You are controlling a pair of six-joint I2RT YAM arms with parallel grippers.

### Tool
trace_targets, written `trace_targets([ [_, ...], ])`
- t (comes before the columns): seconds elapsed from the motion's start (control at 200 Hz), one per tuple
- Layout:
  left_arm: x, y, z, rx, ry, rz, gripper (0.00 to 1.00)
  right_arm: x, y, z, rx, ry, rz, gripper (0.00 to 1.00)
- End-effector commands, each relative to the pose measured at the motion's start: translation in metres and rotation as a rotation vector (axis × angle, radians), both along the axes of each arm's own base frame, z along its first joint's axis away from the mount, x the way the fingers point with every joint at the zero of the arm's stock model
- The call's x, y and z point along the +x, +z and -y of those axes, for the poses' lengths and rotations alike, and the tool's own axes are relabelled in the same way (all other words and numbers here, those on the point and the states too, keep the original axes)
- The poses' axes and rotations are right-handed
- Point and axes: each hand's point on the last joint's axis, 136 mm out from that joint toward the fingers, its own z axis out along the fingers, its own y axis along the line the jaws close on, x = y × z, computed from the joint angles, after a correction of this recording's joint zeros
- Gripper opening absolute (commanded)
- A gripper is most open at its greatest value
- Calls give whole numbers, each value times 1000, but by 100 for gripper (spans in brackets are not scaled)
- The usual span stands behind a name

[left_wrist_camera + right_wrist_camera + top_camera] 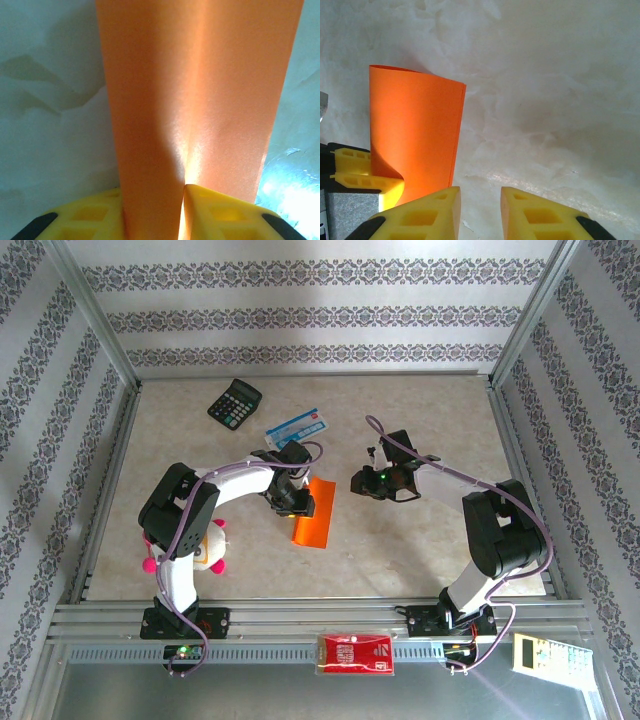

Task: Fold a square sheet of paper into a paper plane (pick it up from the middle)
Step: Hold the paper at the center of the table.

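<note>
The left pincer (296,502) is partly open around a thin, bright orange sheet of paper (313,522). From above, the paper is near the middle of the pale, stone-look table (430,410). It pokes out from the pincer as a long strip, and one end points to the near edge of the table.

In the left wrist view, two yellow fingers (90,217) stand apart at the paper at the bottom of the picture. The orange strip runs away from them, all the way to the top. A soft line goes down the middle of the strip. In the right wrist view the paper looks bent over on itself, with a round curl close to the end at the left pincer. I cannot tell if the far end touches the table.

The right pincer (480,212) grips nothing — its yellow fingers stand a little apart, with bare table between them. It is just beside the paper, on the paper's right side, and it does not touch it.

A black calculator (234,402) and a blue-and-white flat packet (297,427) lie farther back on the table, apart from the paper. A pink-and-white soft toy (208,548) sits by the left arm. A red packet with white print (355,652) lies on the metal rail at the near edge.
</note>
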Motion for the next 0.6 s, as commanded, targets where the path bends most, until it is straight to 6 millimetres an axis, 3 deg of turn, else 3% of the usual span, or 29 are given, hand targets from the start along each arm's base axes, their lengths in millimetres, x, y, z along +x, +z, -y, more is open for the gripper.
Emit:
trace_targets([
  [0.0,-19,-30,-32,159,-4,-81,35,-4,-4,-6,3,10,-21,28],
  [0.595,-21,-35,-32,153,5,-88,37,-5,-4,-7,2,11,-21,28],
])
